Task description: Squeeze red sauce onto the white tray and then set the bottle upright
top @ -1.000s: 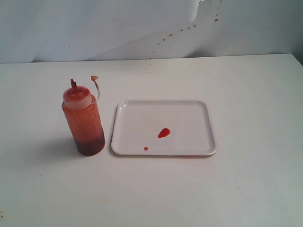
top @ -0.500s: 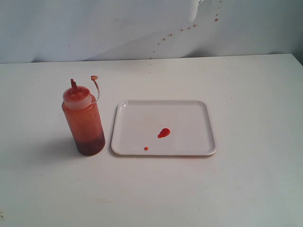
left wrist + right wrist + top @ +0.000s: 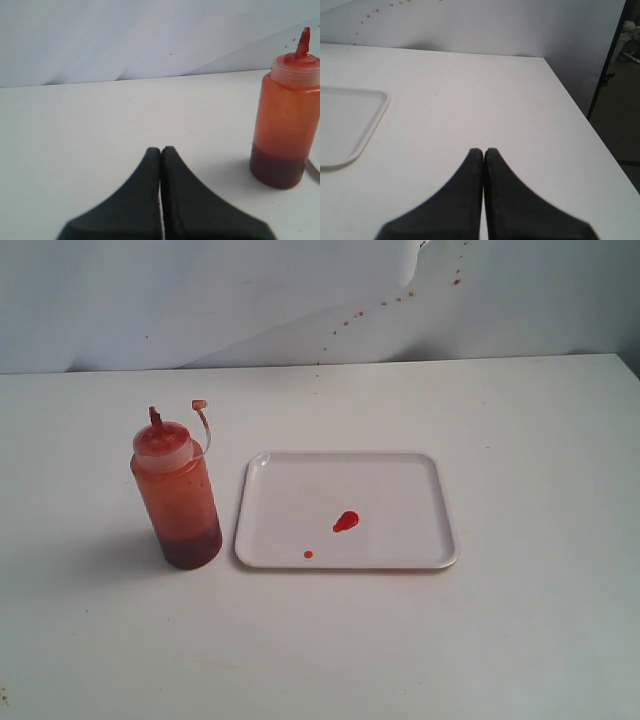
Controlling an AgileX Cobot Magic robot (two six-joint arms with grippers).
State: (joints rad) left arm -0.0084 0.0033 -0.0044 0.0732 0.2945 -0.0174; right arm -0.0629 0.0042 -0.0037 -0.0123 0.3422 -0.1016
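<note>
The bottle (image 3: 177,495) stands upright on the table, just left of the white tray (image 3: 400,470); its red nozzle points up and the small cap hangs on its tether. A blob of red sauce (image 3: 346,521) lies near the tray's middle, with a tinier dot of it toward the front rim. Neither gripper shows in the exterior view. My left gripper (image 3: 161,149) is shut on nothing, well apart from the bottle (image 3: 285,115). With nothing between its fingers, my right gripper (image 3: 483,150) is shut too, and a corner of the tray (image 3: 370,125) lies off to one side.
The white table (image 3: 520,640) ends at a right edge (image 3: 585,125), with dark floor and a black post beyond. A pale backdrop with small brownish-red specks (image 3: 400,298) rises behind the table.
</note>
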